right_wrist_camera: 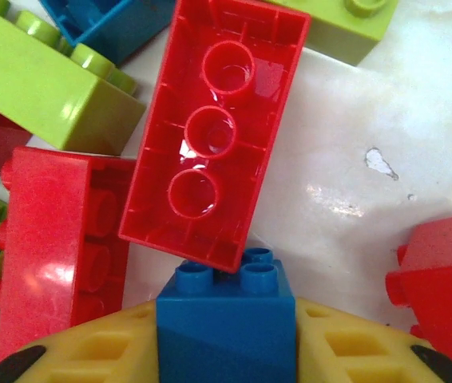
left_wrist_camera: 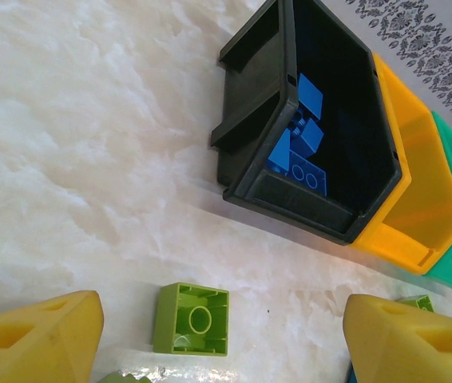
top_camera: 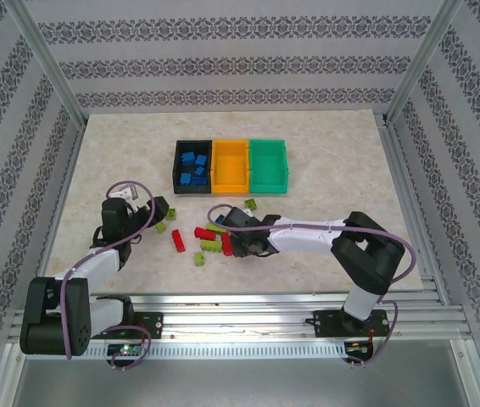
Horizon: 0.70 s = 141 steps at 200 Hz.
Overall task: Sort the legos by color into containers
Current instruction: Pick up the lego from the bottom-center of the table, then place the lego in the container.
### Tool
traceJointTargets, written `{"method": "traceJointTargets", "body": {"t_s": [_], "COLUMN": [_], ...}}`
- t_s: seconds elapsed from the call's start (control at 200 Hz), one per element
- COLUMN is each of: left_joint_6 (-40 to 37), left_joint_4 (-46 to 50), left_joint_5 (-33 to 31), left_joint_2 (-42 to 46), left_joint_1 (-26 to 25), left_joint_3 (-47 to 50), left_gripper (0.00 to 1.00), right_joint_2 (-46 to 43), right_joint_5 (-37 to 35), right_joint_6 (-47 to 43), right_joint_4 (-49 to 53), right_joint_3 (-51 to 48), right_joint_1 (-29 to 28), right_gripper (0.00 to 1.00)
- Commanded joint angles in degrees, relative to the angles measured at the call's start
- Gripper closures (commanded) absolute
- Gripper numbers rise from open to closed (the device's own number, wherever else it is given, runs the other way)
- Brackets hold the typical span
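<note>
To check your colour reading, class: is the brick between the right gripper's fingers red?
No, the right gripper grips a blue brick; a red brick lies just ahead.

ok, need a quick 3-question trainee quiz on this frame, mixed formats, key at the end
1. True or false: the orange bin already holds bricks.
2. Which brick sits between the fingers of the right gripper? A red, B blue, C green.
3. Fill in: the sorted blue bricks lie in the ___ bin.
Key: 1 false. 2 B, the blue brick. 3 black, the black bin.
</note>
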State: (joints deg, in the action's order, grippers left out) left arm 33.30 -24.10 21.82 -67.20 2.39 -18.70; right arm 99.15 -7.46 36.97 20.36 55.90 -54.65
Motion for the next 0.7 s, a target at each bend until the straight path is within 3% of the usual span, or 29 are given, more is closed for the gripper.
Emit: {"method": "traceJointTargets", "body": {"t_s": [0.0,0.335,0.505,0.7], "left_joint_6": [-0.2,-0.2,-0.2,0.4], "left_joint_4": [-2.4,-2.1,-2.4,-2.5], "left_joint_5": [0.2,-0.2,-0.2,0.9], "left_joint_2": [0.0,0.2,-0.3,-0.7], "left_joint_1": [0.9,0.9,0.9,0.9], "left_joint_3": [0.0,0.2,0.1,-0.2], "left_gripper": [0.21,0.21,0.21,0.21], "right_joint_2": [0.4,-6.2,-1.1,11.5], "right_joint_5": [0.3,-0.9,3.7,7.5], "right_joint_6": [-0.4,-5.5,-9.2,-12.9], "right_joint_4": [1.0,3.5,1.2,2.5], "right_joint_3": [0.3,5.5,15.4,34.4], "right_joint_1": [-0.5,1.2,6.0,9.2], "right_gripper": [0.67,0.69,0.68,0.66]}}
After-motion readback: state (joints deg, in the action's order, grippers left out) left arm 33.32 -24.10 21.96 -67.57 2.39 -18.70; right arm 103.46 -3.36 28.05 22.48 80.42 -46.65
